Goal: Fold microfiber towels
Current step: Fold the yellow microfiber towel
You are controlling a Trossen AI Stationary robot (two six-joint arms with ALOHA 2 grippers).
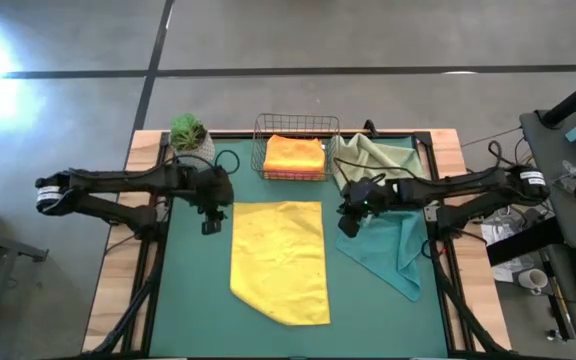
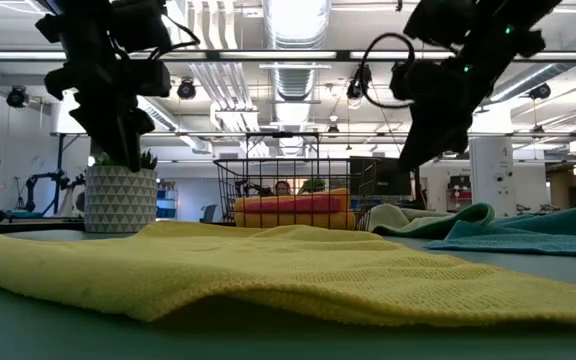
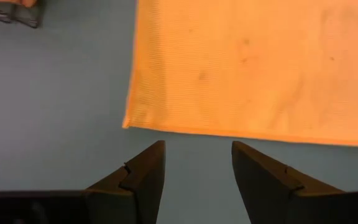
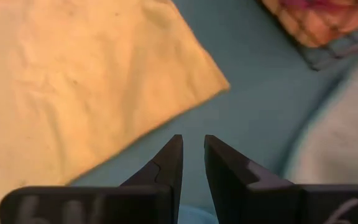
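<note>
Looking down from above: yellow towel (image 1: 280, 260) spread flat on the green mat (image 1: 188, 300) of the surface, between the two hands. Left hand (image 1: 211, 226) just off the towel's far-left corner, right hand (image 1: 348, 224) just off its opposite top corner, neither touching cloth. Beyond the right hand, a teal towel (image 1: 393, 250) lying rumpled, a pale sage green towel (image 1: 376, 155) heaped behind it. Farther back between the hands, a wire basket (image 1: 296, 148) holding a folded orange towel (image 1: 295, 155); potted plant (image 1: 189, 135) behind the left hand.

Seen level with the surface: both hands raised clear above the yellow towel (image 2: 268, 270), its near edge lying in soft waves. Basket (image 2: 278, 195) and plant pot (image 2: 120, 198) beyond.

Past the left wrist: fingers (image 3: 145, 177) standing well apart, empty, poised just short of the yellow towel's corner (image 3: 129, 121), mat showing between them.

Past the right wrist: fingers (image 4: 166, 165) close together with only a narrow slit between, gripping nothing, aimed at bare mat just beside the yellow towel's corner (image 4: 219, 84); basket edge and pale cloth farther off.
</note>
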